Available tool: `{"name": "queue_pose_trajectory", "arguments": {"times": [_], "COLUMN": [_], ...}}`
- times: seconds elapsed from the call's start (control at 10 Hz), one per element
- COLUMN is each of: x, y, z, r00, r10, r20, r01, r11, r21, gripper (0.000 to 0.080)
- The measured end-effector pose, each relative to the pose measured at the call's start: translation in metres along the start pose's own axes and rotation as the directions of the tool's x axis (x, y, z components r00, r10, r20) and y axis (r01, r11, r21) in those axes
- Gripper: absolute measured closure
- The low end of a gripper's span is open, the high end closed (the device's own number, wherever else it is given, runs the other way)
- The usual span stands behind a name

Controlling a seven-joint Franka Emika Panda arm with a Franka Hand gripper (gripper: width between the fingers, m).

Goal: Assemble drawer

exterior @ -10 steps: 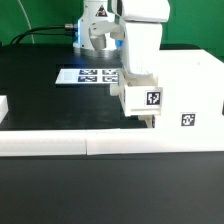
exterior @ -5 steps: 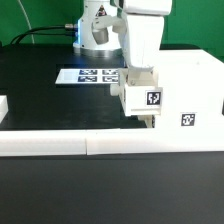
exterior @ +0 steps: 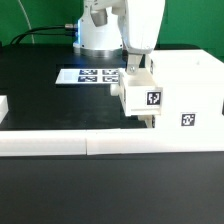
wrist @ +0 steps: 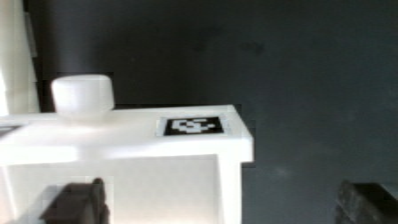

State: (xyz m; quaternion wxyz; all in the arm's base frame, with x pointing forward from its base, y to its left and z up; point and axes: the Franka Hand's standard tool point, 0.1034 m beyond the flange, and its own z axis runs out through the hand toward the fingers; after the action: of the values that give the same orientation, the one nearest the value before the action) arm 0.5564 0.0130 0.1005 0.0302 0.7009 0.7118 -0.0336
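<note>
pincer (wrist: pixel 222 205) is where we begin: in the wrist view its two dark fingertips (wrist: pixel 75 203) stand wide apart, one over the front of a knobbed tray (wrist: pixel 128 155) and the other over bare black worktop (wrist: pixel 311 60), and nothing is held between them. in the exterior view the arm hangs just above this tray (exterior: pixel 144 98), and we cannot tell if it touches the top of it.

the tray is pushed partly into the box housing (exterior: pixel 188 85), which stands at the exterior view's right; the front of the tray with a tag still sticks out toward the exterior view's left. its small knob (wrist: pixel 82 96) points up in the wrist view.

behind the drawer the marker board (exterior: pixel 88 75) lies flat, and the long white border wall (exterior: pixel 60 143) runs along the near edge.

we judge the risk like this: the tray is not fully seated, so a push that is off-centre could tilt it and jam it in the housing, or slide the whole housing over the worktop. also one fingertip could go down inside the tray if the pincer descends here.
</note>
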Motion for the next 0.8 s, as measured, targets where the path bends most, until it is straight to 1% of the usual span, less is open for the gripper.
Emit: {"name": "queue_pose_trajectory", "arguments": {"times": [0.1,0.2,0.3,0.6,0.7,0.8], "x": [-0.011,-0.024,-0.034,-0.037,-0.044,-0.055], "y": [0.000,-0.001,-0.002,-0.002,-0.003,-0.004], "z": [0.000,0.002,0.004,0.005,0.006,0.009], "r00": [1.000,0.999,0.998,0.998,0.997,0.993], "r10": [-0.014,-0.050,-0.055,-0.059,-0.067,-0.079], "r20": [0.003,0.005,0.003,-0.001,-0.032,-0.091], "r01": [0.014,0.050,0.055,0.059,0.067,0.080], "r11": [1.000,0.999,0.998,0.998,0.998,0.997], "r21": [0.000,0.005,0.009,0.010,0.012,0.011], "gripper": [0.0151,0.0151,0.0151,0.0151,0.0151,0.0151]}}
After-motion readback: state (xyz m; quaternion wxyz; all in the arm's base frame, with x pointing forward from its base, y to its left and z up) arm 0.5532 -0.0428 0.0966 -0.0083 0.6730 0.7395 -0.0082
